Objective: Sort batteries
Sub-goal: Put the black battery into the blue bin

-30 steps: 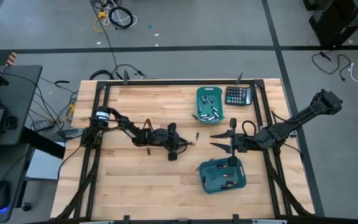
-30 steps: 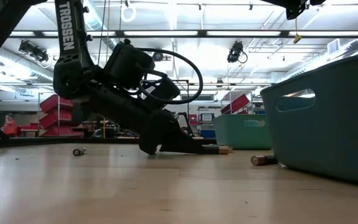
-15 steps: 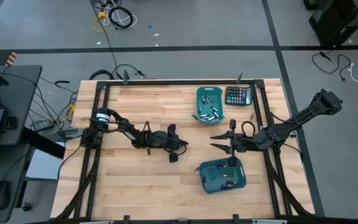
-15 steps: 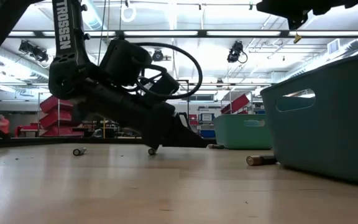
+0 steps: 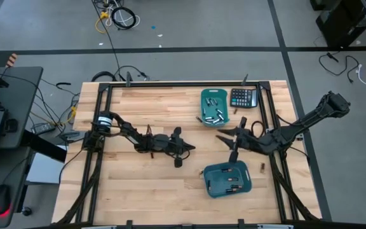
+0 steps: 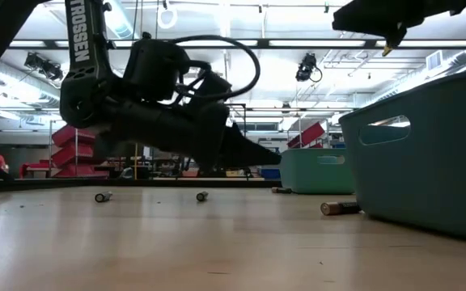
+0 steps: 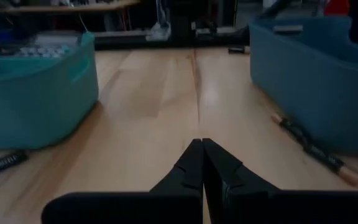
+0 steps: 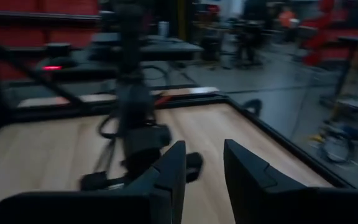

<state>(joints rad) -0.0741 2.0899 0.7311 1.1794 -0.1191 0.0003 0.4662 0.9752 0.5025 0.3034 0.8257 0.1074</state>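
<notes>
Sorting looks well underway but not finished. In the high view, the far teal bin (image 5: 213, 106) at about 1 o'clock from the bench (image 5: 145, 184) centre already holds a heap of silvery batteries (image 5: 212, 114), and the near teal bin (image 5: 227, 179) at about 5 o'clock holds a few dark cells (image 5: 231, 187). Loose cells are left on the wood: the low view shows one (image 6: 339, 208) lying just beside the near bin's wall, long axis roughly across that picture, and two small ones (image 6: 202, 196), (image 6: 101, 196) seen nearly end-on, so their axis runs toward the camera.

The left tool (image 7: 201, 157) hangs low above the bench near its centre, its fingers pressed together with nothing visible between them. The right tool (image 5: 232, 144) hovers between the two bins, at about 3 o'clock, its fingers (image 8: 169, 163) moderately apart and empty
</notes>
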